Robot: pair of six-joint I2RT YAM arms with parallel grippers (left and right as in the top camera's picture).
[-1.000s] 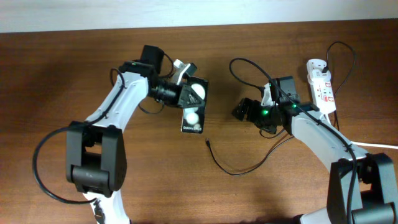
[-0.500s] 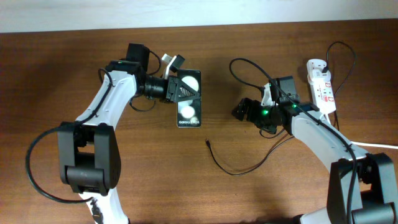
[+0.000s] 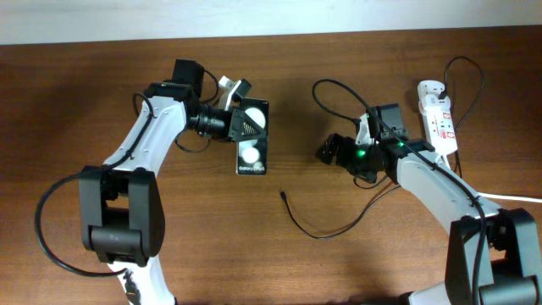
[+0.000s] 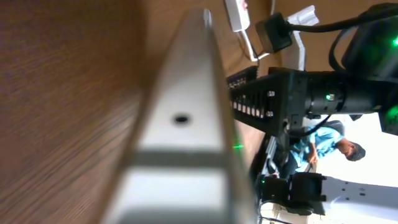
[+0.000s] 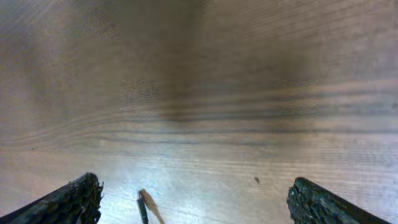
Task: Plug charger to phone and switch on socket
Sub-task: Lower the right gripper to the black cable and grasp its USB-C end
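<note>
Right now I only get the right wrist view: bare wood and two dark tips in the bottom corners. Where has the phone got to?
Observer: The phone is on the other side of the table, gripped at its far end by the left tool.
Operator: And the bit that plugs into it?
Observer: The charger's plug tip lies loose on the table between the two arms, apart from the phone.
Operator: Is the thing with the switches close by?
Observer: The socket lies near the far right corner, behind the right tool, and neither tool touches it.
</note>
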